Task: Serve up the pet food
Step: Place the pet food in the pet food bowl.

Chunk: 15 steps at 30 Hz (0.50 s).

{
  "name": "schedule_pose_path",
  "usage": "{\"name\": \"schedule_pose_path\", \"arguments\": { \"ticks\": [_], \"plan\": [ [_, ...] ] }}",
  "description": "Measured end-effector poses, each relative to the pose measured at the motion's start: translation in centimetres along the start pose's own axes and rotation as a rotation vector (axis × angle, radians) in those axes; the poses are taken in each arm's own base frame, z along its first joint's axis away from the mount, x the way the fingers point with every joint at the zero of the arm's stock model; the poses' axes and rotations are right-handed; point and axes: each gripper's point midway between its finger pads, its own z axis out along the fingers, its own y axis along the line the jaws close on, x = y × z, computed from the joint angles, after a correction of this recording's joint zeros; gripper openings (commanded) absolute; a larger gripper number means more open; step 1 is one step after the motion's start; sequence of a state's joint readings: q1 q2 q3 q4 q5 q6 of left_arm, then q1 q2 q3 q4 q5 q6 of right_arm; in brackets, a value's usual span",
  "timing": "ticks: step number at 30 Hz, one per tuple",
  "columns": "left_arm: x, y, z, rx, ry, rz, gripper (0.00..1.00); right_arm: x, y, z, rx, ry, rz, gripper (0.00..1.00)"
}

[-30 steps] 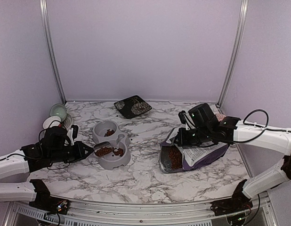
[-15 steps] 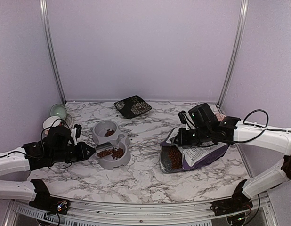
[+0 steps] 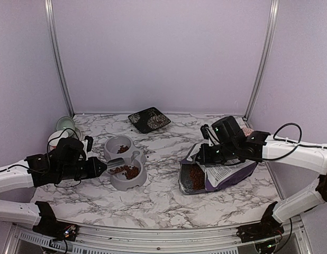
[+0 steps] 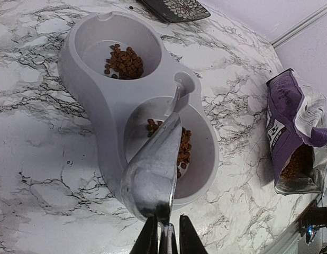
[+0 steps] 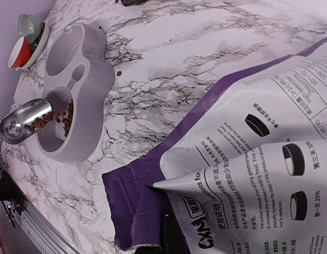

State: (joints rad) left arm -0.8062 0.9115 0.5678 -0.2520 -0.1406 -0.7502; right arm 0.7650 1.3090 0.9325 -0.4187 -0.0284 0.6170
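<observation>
Loose, light and quick to roll, the pet food (image 3: 129, 170) needs scooping, not pinching. It lies in the double bowl (image 3: 126, 185) left of centre and in the bag (image 3: 232, 174) at right. The left gripper (image 4: 164, 241) clamps the scoop (image 4: 153, 177) by its handle, and the right gripper (image 3: 205, 154) pinches the bag's edge.

Bag (image 5: 243, 159), white panel, right wrist view: mostly Chinese characters, "for" legible in one line. "25%" stands beside a ring diagram at the right edge. Some other print too small to read.
</observation>
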Motion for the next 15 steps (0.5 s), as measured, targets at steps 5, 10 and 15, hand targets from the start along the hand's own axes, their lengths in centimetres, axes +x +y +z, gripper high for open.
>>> {"name": "schedule_pose_path", "arguments": {
  "ticks": [5,10,15],
  "plan": [
    [-0.18,0.07,-0.23,-0.040,0.001,0.024,0.00,0.00,-0.01,0.00,0.000,0.000,0.000,0.00],
    [-0.19,0.26,-0.38,-0.087,0.010,0.048,0.00,0.00,-0.01,-0.01,0.000,0.000,0.000,0.00],
    [-0.66,-0.20,-0.81,-0.119,0.005,0.077,0.00,-0.05,0.02,-0.09,-0.001,-0.003,0.000,0.00]
  ]
}}
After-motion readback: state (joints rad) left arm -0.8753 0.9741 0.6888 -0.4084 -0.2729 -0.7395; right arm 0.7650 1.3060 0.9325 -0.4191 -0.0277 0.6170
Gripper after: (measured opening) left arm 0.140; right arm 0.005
